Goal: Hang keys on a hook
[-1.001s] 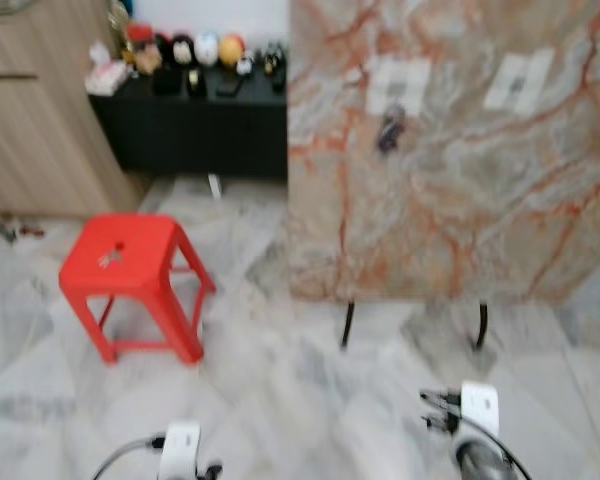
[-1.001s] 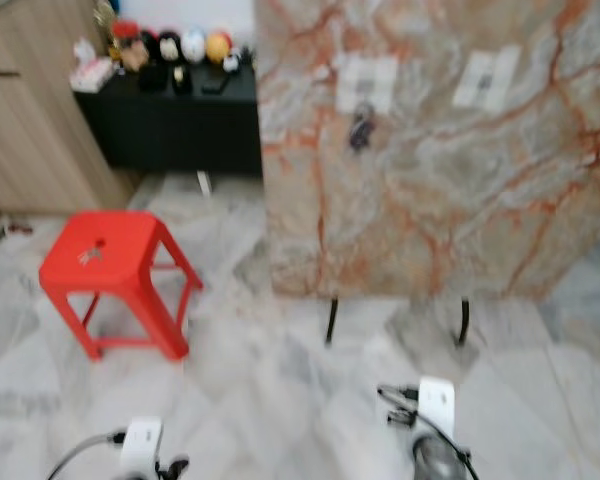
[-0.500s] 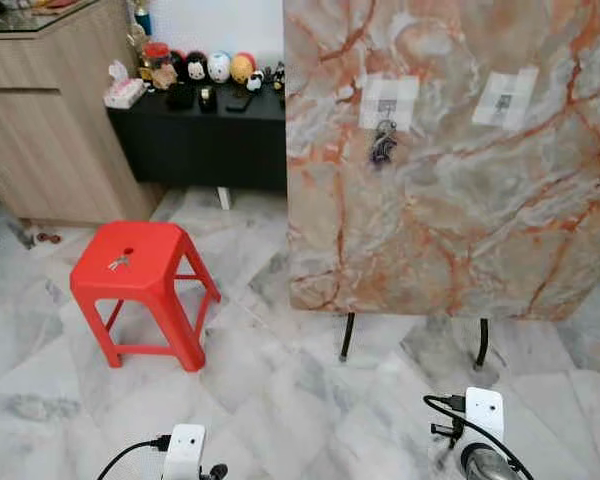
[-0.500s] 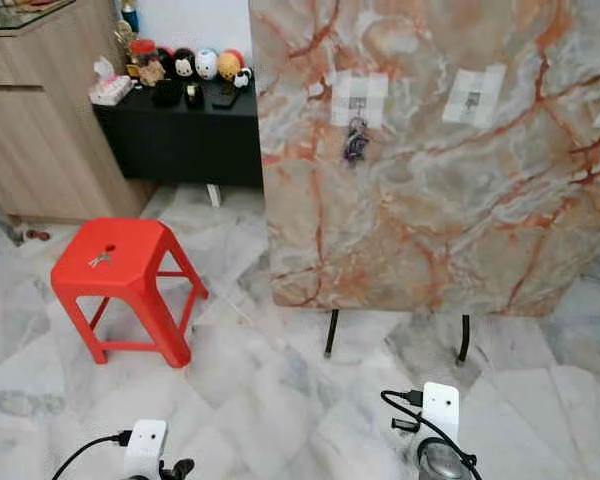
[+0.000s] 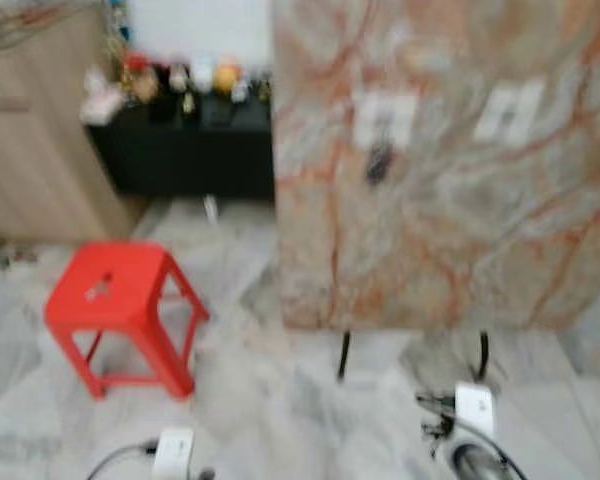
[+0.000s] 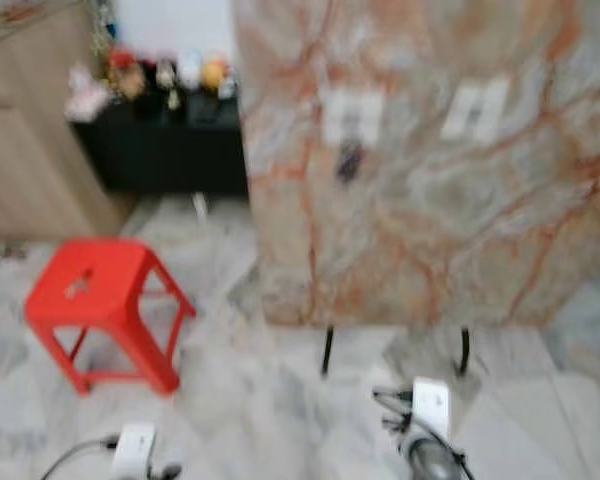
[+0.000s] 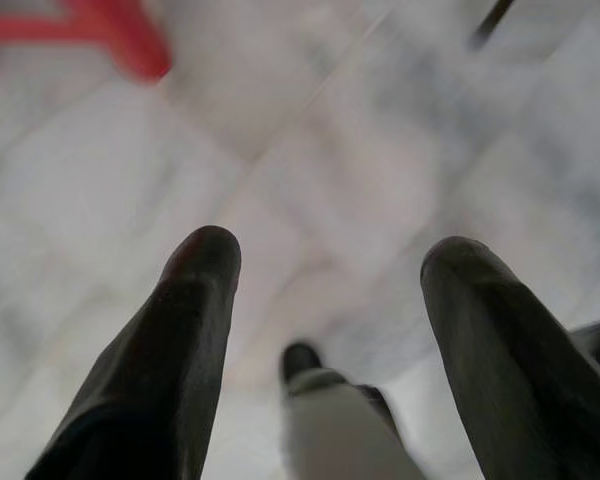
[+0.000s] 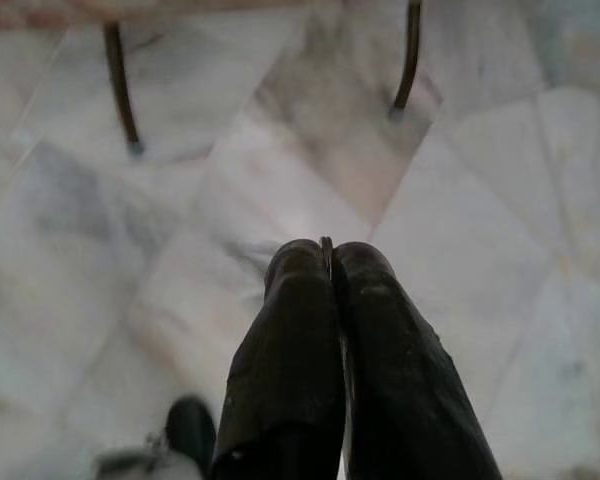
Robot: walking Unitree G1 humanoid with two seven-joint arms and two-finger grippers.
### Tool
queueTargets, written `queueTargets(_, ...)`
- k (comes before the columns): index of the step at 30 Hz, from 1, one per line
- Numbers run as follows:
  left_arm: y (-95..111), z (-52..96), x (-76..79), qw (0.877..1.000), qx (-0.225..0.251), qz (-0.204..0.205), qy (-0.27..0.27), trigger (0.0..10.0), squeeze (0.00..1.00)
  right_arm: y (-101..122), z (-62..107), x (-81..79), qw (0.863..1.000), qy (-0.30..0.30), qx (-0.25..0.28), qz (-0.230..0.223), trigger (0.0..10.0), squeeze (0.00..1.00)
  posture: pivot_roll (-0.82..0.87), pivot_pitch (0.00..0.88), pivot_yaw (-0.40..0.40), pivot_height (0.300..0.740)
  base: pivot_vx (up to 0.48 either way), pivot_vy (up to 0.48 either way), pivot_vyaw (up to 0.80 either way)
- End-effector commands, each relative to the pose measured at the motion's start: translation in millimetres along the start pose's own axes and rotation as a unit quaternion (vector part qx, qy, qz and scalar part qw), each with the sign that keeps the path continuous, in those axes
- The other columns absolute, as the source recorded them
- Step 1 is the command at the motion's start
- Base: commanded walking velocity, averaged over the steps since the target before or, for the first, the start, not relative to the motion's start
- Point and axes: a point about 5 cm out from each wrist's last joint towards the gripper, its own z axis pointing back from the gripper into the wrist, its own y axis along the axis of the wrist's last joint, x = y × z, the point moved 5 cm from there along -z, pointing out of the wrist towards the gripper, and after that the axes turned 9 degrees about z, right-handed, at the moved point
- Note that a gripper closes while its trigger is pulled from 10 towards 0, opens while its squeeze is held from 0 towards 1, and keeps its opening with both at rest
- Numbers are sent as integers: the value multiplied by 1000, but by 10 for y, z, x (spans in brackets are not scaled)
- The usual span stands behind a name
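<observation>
- Keys (image 5: pixel 99 289): small pale smudge lying flat on the seat of the red stool (image 5: pixel 120 313), near the hole at seat centre; blurred, so long axis not readable.
- Red stool: standing on the marble floor (image 5: pixel 270 400), ahead and to the left, well apart from both arms; nearer the left arm than the right.
- Left gripper (image 7: pixel 325 262): fingers spread wide apart, holding nothing, aimed down at the floor; one stool leg visible at the edge of its wrist view. Judged the likelier arm for the pick-up.
- Right gripper (image 8: pixel 327 250): fingers pressed together with a thin edge showing at the tips, too slight to identify; aimed down at the floor before the panel's two dark legs.
- Marble panel (image 5: pixel 450 170): upright on thin legs, ahead and to the right, beside the stool; three pale patches across its face, a dark bunch (image 5: pixel 378 163) hanging under the left patch, presumably on a hook.
- Judgement: approach stage, keys not yet taken; next move requires closing on the stool, then carrying rightward and upward to the panel.
</observation>
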Motion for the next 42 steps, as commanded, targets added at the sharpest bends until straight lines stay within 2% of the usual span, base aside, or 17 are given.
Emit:
queueTargets(1,-147,51,-185,999,-23,-11,20,10000,0,223,-18,-173,999,20,32,-4,10000,0,-84,0,-35,740,341,0,0)
queueTargets(14,-153,53,-190,999,-24,-13,20,10000,0,202,-15,-174,999,18,29,-15,10000,0,-84,0,-33,740,341,0,0)
queueTargets(21,-148,55,-202,999,-23,-15,22,10000,0,211,-14,-181,999,18,32,-18,10000,0,-82,0,-32,740,332,0,-768)
queueTargets(42,-125,53,-217,999,-19,-22,24,10000,0,340,11,-136,995,-3,83,-52,10000,0,-90,6,-25,740,0,-18,0)
